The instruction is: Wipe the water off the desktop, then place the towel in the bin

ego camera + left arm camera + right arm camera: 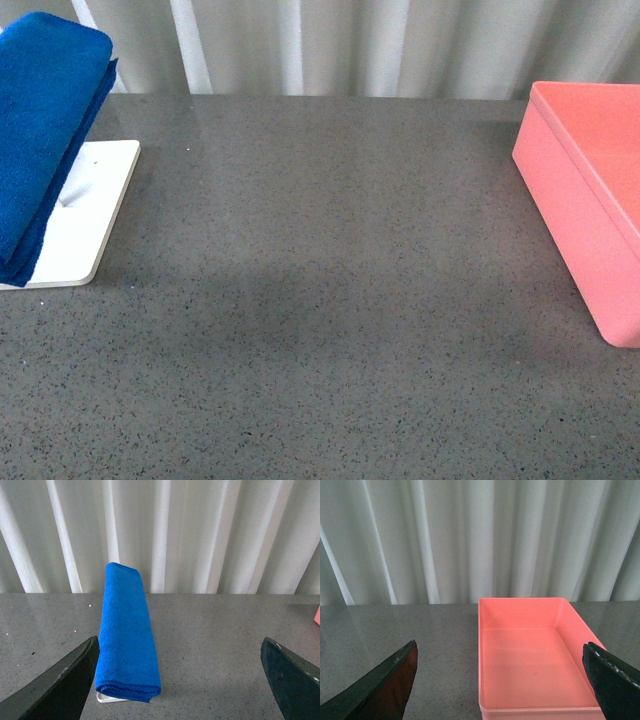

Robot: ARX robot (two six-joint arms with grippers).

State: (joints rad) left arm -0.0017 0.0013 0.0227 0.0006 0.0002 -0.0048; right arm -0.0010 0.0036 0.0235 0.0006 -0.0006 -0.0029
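Observation:
The blue towel hangs folded over a rack at the far left of the grey speckled desktop; the left wrist view shows the towel ahead of my left gripper, which is open and holds nothing. The pink bin stands at the right edge, empty. In the right wrist view the bin lies ahead of my open right gripper. Neither arm shows in the front view. I cannot make out any water on the desktop.
The rack's white base plate lies under the towel at the left. A pale pleated curtain runs along the back edge of the desktop.

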